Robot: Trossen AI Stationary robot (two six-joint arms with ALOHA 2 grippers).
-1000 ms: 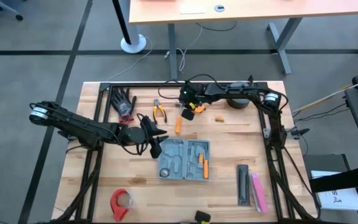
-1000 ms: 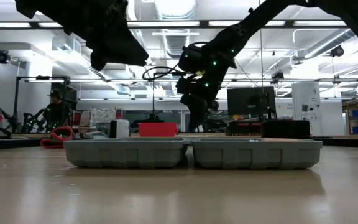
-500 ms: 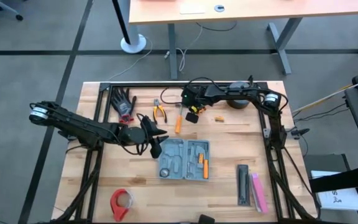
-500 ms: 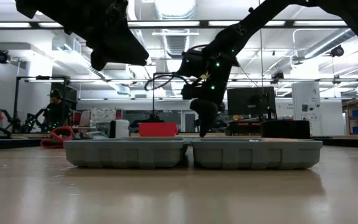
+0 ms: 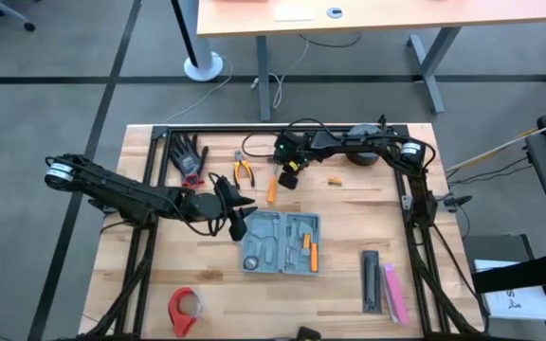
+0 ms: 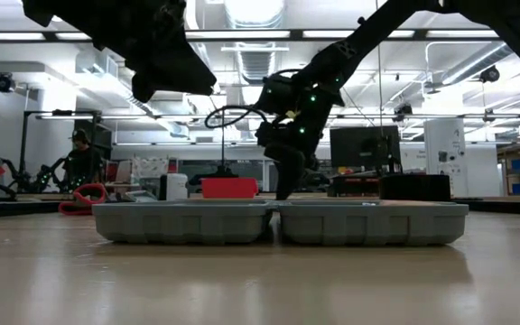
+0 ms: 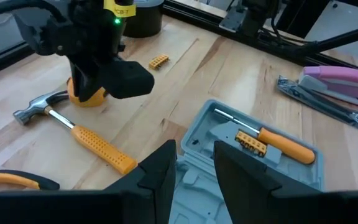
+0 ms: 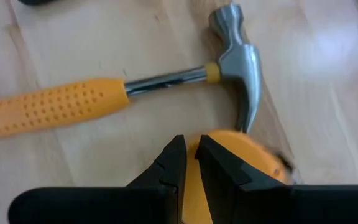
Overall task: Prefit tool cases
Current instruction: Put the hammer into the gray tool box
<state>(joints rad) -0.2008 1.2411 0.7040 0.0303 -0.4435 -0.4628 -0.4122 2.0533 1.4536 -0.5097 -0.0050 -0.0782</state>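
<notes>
The open blue-grey tool case [image 5: 281, 242] lies flat on the table, its grey trays [image 6: 278, 222] facing up. An orange-handled screwdriver [image 7: 279, 144] sits in one slot. My left gripper [image 7: 195, 167] is open and hovers over the case's left edge [image 5: 238, 224], touching nothing. My right gripper [image 8: 191, 157] is shut and points down over a round yellow object [image 8: 241, 157]. That object lies beside the head [image 8: 242, 93] of an orange-handled hammer [image 5: 272, 187], beyond the case's far side. My right gripper comes from above, its shut fingers [image 8: 215, 163] over the yellow object's edge [image 8: 199, 186] next to the hammer head. The fingers hide the meeting place, so I cannot tell whether they touch it. The object rests on the table.
Black gloves [image 5: 190, 156] and pliers [image 5: 245, 170] lie at the far left. A red tape roll [image 5: 185, 308] sits at the near edge. Black and pink bars [image 5: 384, 284] lie right of the case. A small orange bit holder [image 5: 334, 180] and a black roll [image 5: 363, 156] sit by the right arm.
My right gripper has come down a little toward the table and shifted slightly toward the table's near side, ending over the yellow object by the hammer head.
</notes>
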